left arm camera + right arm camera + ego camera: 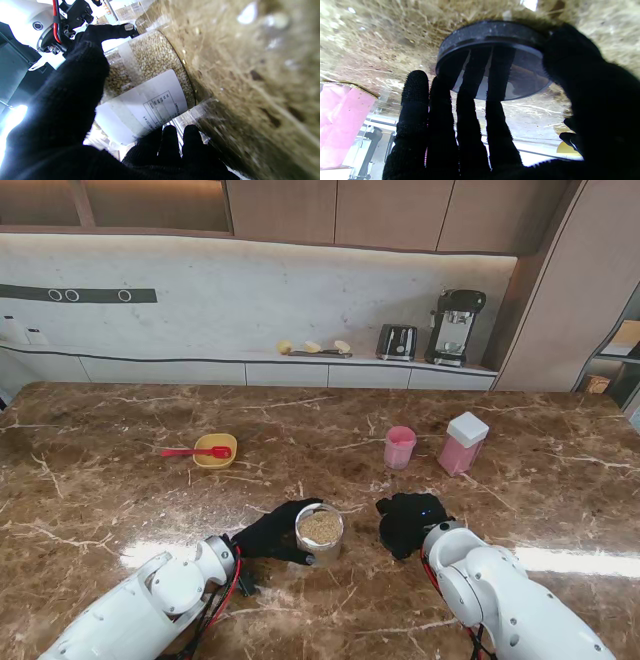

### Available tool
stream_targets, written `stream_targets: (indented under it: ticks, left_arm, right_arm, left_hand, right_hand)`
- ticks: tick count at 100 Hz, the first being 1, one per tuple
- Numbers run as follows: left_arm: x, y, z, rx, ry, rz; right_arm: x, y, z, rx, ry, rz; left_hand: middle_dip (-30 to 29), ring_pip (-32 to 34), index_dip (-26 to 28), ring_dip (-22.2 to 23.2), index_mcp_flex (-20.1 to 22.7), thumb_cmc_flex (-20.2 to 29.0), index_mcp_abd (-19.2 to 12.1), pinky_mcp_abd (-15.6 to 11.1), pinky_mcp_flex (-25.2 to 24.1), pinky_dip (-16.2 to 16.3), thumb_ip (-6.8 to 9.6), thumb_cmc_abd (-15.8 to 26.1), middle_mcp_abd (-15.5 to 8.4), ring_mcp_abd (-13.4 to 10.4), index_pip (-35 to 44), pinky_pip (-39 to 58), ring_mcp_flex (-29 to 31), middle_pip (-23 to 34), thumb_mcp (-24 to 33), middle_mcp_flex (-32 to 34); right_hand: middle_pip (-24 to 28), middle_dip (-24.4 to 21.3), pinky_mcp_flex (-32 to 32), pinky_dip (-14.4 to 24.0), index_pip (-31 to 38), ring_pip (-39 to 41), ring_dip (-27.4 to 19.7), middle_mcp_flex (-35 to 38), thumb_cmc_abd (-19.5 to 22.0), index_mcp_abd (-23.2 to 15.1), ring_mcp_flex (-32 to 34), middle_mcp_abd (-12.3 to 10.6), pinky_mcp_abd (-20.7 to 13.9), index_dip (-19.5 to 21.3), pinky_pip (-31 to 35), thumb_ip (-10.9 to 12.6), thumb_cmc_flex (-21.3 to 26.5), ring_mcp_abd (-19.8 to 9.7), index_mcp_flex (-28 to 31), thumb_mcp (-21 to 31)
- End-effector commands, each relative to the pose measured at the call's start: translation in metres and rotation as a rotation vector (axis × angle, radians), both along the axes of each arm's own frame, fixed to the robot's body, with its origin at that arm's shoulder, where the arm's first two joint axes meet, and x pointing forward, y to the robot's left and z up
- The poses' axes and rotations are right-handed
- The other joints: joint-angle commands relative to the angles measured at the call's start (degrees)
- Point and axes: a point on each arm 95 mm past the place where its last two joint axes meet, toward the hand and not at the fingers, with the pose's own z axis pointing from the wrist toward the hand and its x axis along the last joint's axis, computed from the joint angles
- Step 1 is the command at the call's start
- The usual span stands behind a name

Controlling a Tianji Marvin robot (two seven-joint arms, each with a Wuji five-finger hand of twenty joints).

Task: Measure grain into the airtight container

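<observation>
Stand view: brown marble table (pixel 120 470), both arms coming up from the near corners, black gloves on both hands
Left hand (pixel 268 534): wrapped round the grain jar (pixel 320 532), thumb one side, fingers the other, so it's gripping it
Grain jar: clear, open at the top, grain showing inside, standing upright on the table close to me, a bit left of centre
Left wrist view: same jar (pixel 147 82) up close, packed with pale grain, white printed label (pixel 145 107) on its side, thumb and fingers (pixel 191 140) closed on it
Right hand (pixel 408 522): just right of the jar, not touching it, down low over the table
Right wrist view: dark round lid (pixel 492 60) with a clear centre, held by the right hand (pixel 480 125), fingers across its top face and thumb on the rim, underside looks to be against the marble
Pink cup (pixel 399 447): farther from me, right of centre, upright
Pink container (pixel 462 443): just right of the cup, white lid on, tilted a little
Yellow bowl (pixel 215 451): farther left, red spoon (pixel 195 451) resting in it, handle sticking out to the left
Back counter: toaster (pixel 396 342) and coffee machine (pixel 456 327) beside each other
</observation>
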Motion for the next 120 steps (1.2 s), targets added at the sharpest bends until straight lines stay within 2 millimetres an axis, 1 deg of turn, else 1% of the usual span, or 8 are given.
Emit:
stream_targets:
  ticks: [1, 5, 7, 16, 28, 50, 89, 120]
  left_arm:
    - [-0.013, 0.005, -0.019, 0.031, 0.048, 0.003]
    - [-0.013, 0.005, -0.019, 0.031, 0.047, 0.003]
    - [-0.013, 0.005, -0.019, 0.031, 0.047, 0.004]
    - [-0.013, 0.006, -0.019, 0.030, 0.046, 0.006]
    - [-0.013, 0.006, -0.019, 0.029, 0.046, 0.007]
    - [-0.013, 0.006, -0.018, 0.028, 0.045, 0.011]
    - [-0.013, 0.007, -0.018, 0.030, 0.046, 0.009]
    - [-0.012, 0.008, -0.017, 0.030, 0.045, 0.009]
  right_arm:
    - [-0.021, -0.010, -0.040, -0.044, 0.126, -0.017]
    - [-0.021, -0.010, -0.042, -0.046, 0.119, -0.014]
    - [-0.021, -0.010, -0.043, -0.048, 0.111, -0.011]
    - [-0.021, -0.009, -0.046, -0.047, 0.081, 0.005]
    - [-0.021, -0.007, -0.048, -0.029, 0.072, 0.004]
    - [-0.018, -0.006, -0.046, 0.032, 0.034, 0.022]
    - [-0.012, -0.003, -0.024, 0.114, -0.015, 0.027]
    - [-0.007, 0.003, 0.011, 0.198, -0.065, 0.038]
  left_hand:
    - [0.97, 2.11, -0.84, 0.78, 0.03, 0.29, -24.30, 25.08, 4.66, 5.03, 1.34, 1.81, -1.36, 7.07, 24.89, 8.87, -0.10, 0.75, -0.12, -0.29]
    - [0.96, 2.17, -0.86, 0.82, 0.03, 0.34, -24.21, 25.17, 4.68, 5.07, 1.36, 1.81, -0.26, 7.23, 24.89, 8.93, 0.04, 0.72, -0.14, -0.41]
    - [0.97, 2.02, -0.87, 0.80, 0.02, 0.32, -24.26, 25.16, 4.68, 5.08, 1.37, 1.87, -1.14, 7.01, 24.89, 8.96, -0.38, 0.76, -0.17, -0.32]
    - [0.96, 2.37, -0.89, 1.02, 0.07, 0.30, -24.26, 25.25, 4.72, 5.15, 1.40, 1.95, -0.29, 7.26, 24.90, 9.08, 0.31, 0.74, -0.26, -0.36]
    - [0.97, 2.36, -0.91, 1.07, 0.06, 0.27, -24.30, 25.29, 4.73, 5.20, 1.43, 2.05, -1.38, 7.28, 24.90, 9.19, 0.32, 0.79, -0.32, -0.17]
    - [0.96, 2.36, -0.91, 1.14, 0.18, 0.18, -24.29, 25.53, 4.87, 5.31, 1.47, 2.17, -1.36, 7.28, 24.92, 9.45, 0.36, 0.75, -0.37, -0.11]
    - [0.94, 2.29, -1.02, 1.15, 0.18, 0.07, -24.27, 25.64, 4.77, 5.31, 1.56, 2.52, -1.26, 7.50, 24.67, 9.64, 0.34, 0.59, -0.59, 0.04]
    - [0.94, 2.26, -1.42, 1.12, 0.27, 0.01, -24.04, 25.73, 4.71, 5.22, 1.68, 2.98, -1.26, 7.40, 24.08, 9.66, 0.32, 0.50, -1.18, 0.13]
  right_hand:
    - [-8.12, -5.83, 0.20, -0.09, -0.49, -4.75, -3.11, -2.44, -0.10, -0.88, -1.10, -7.16, 0.65, -0.76, -0.60, 4.06, 3.31, -4.15, -0.12, 3.82]
    - [-6.32, -5.03, 1.23, 0.67, 0.77, -3.46, -2.65, -1.85, -0.05, -1.08, -0.23, -7.16, 0.00, 0.34, 0.09, 4.27, 3.93, -4.28, 0.48, 4.06]
    - [-5.76, -4.77, 1.90, 0.93, 1.25, -2.93, -2.44, -1.38, -0.03, -1.23, 0.39, -7.09, -0.36, 0.70, 0.48, 4.35, 4.27, -4.37, 0.92, 4.25]
    - [-2.56, -3.01, 5.63, 1.69, 4.37, 0.09, -1.04, 1.61, 0.00, -2.45, 3.69, -7.46, -2.09, 2.98, 2.88, 4.96, 6.05, -4.94, 3.51, 6.45]
    - [1.53, -0.40, 10.10, 1.36, 8.24, 4.14, 1.01, 6.65, 1.75, -4.33, 8.31, -7.78, -3.62, 5.75, 5.88, 6.20, 8.63, -5.69, 7.87, 9.05]
    - [2.88, 0.18, 14.50, 0.83, 11.57, 6.82, 2.12, 14.42, 2.62, -7.24, 14.06, -8.72, -4.96, 6.86, 8.39, 6.60, 11.53, -6.64, 15.12, 10.90]
    - [1.59, 0.21, 15.44, -0.71, 11.47, 6.41, 3.52, 15.48, 3.43, -7.10, 15.32, -8.63, -4.90, 5.94, 9.56, 4.87, 12.28, -6.35, 15.47, 11.03]
    - [1.21, 0.09, 15.30, -1.30, 11.09, 5.88, 3.70, 14.79, 4.14, -6.66, 15.05, -8.29, -4.93, 5.46, 9.73, 5.33, 12.14, -6.30, 14.79, 11.02]
